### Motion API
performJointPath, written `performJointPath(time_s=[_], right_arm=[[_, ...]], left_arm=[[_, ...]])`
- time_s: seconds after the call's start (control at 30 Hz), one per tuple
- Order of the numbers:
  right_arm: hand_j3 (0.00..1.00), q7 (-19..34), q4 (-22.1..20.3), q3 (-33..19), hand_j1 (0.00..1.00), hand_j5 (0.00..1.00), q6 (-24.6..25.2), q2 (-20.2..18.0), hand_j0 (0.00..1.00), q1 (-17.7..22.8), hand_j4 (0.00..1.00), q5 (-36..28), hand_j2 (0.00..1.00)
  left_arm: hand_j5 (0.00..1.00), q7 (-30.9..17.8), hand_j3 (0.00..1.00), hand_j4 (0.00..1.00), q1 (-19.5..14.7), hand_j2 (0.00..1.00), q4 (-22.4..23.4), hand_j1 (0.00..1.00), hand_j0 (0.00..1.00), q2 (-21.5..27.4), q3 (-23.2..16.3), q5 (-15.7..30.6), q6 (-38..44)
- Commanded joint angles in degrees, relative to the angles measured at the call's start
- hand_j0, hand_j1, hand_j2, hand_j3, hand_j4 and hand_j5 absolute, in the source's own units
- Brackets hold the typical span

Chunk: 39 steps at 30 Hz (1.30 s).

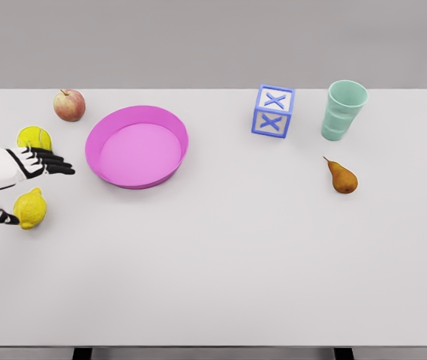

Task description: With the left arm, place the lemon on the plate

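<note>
Now the left hand sits at the left edge of the frame, fingers stretched out above and the thumb reaching in below, open around the lemon but gripping nothing. The lemon lies on the white table, lower left of the pink plate, with the thumb tip touching or very nearly touching its left side.

It looks light and firm, with a waxy rind that could roll or slip, so a wrap around its fat middle seems safest, clear of the pointed ends.

A tennis ball sits just behind the fingers and an apple beyond it; both are close enough to get knocked. The plate's raised rim needs clearing on the way in. Open table lies between lemon and plate.
</note>
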Motion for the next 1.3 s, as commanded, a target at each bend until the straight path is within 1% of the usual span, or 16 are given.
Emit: performJointPath(time_s=[0.0,0.07,0.13,0.23,0.27,0.37,0.53,0.6,0.63,0.7,0.87,0.93,1.07,1.13,1.2,1.27], right_arm=[[1.00,0.01,0.03,0.01,1.00,1.00,0.00,0.01,1.00,0.00,1.00,0.02,1.00],[1.00,0.01,0.04,0.01,1.00,1.00,0.00,0.01,1.00,0.00,1.00,0.02,1.00],[1.00,0.01,-0.05,0.01,1.00,1.00,0.00,0.01,1.00,0.09,1.00,0.02,1.00],[1.00,0.01,0.04,0.01,1.00,1.00,0.00,0.01,1.00,0.00,1.00,0.02,1.00],[1.00,0.01,0.04,0.01,1.00,1.00,0.00,0.01,1.00,0.00,1.00,0.02,1.00],[1.00,0.01,0.04,0.01,1.00,1.00,0.00,0.01,1.00,0.00,1.00,0.02,1.00],[1.00,0.01,-0.05,0.01,1.00,1.00,0.00,0.01,1.00,0.09,1.00,0.02,1.00],[1.00,0.01,-0.05,0.01,1.00,1.00,0.00,0.01,1.00,0.00,1.00,0.02,1.00],[1.00,0.01,0.04,0.01,1.00,1.00,0.00,0.01,1.00,0.00,1.00,0.02,1.00],[1.00,0.01,0.04,0.01,1.00,1.00,0.00,0.01,1.00,0.00,1.00,0.02,1.00],[1.00,0.01,-0.05,0.01,1.00,1.00,0.00,0.01,1.00,0.00,1.00,0.02,1.00],[1.00,0.01,0.03,0.01,1.00,1.00,0.00,0.01,1.00,0.00,1.00,0.02,1.00],[1.00,0.01,0.04,0.01,1.00,1.00,0.00,0.01,1.00,0.00,1.00,0.02,1.00],[1.00,0.01,0.04,0.01,1.00,1.00,0.00,0.01,1.00,0.00,1.00,0.02,1.00],[1.00,0.01,0.03,0.01,1.00,1.00,0.00,0.01,1.00,0.00,1.00,-0.07,1.00],[1.00,0.01,0.04,0.01,1.00,1.00,0.00,0.01,1.00,0.00,1.00,0.02,1.00]], left_arm=[[1.00,-0.05,1.00,1.00,0.00,1.00,0.18,1.00,1.00,-0.26,-1.22,-3.16,0.12],[1.00,-0.22,1.00,1.00,0.17,1.00,0.26,1.00,1.00,-0.61,-1.30,-4.22,0.12],[1.00,-0.22,1.00,1.00,0.09,1.00,0.97,1.00,1.00,-0.70,-1.66,-6.68,0.12],[1.00,-0.22,1.00,1.00,0.09,1.00,1.14,1.00,1.00,-2.28,-1.92,-7.91,0.12],[1.00,-0.22,1.00,1.00,0.09,1.00,1.41,1.00,1.00,-3.07,-1.92,-9.58,0.12],[1.00,-0.22,1.00,1.00,0.18,1.00,1.93,1.00,1.00,-3.25,-2.09,-10.11,0.12],[1.00,-0.22,1.00,1.00,0.18,1.00,4.48,1.00,1.00,-5.36,-2.10,-13.01,0.12],[1.00,-0.22,1.00,1.00,0.18,1.00,5.18,1.00,1.00,-5.71,-2.10,-13.18,0.12],[1.00,-0.22,1.00,1.00,0.17,1.00,5.80,1.00,1.00,-6.06,-2.01,-15.03,0.12],[1.00,-0.22,1.00,1.00,0.18,1.00,6.59,1.00,1.00,-7.21,-2.01,-16.35,0.12],[1.00,-0.22,1.00,1.00,0.00,1.00,6.59,1.00,1.00,-7.82,-1.92,-20.57,0.12],[1.00,-0.14,1.00,1.00,0.00,1.00,6.68,1.00,1.00,-8.88,-1.31,-22.24,0.12],[1.00,-0.14,1.00,1.00,-0.53,1.00,6.85,1.00,1.00,-8.88,-1.30,-24.35,0.12],[1.00,-0.14,1.00,1.00,-0.62,1.00,7.21,1.00,1.00,-8.88,-1.30,-24.35,0.12],[1.00,-0.14,1.00,1.00,-0.62,1.00,7.47,1.00,1.00,-8.96,-1.22,-26.54,0.12],[1.00,-0.14,1.00,1.00,-0.62,1.00,7.56,1.00,1.00,-9.58,-1.22,-27.16,0.12]])
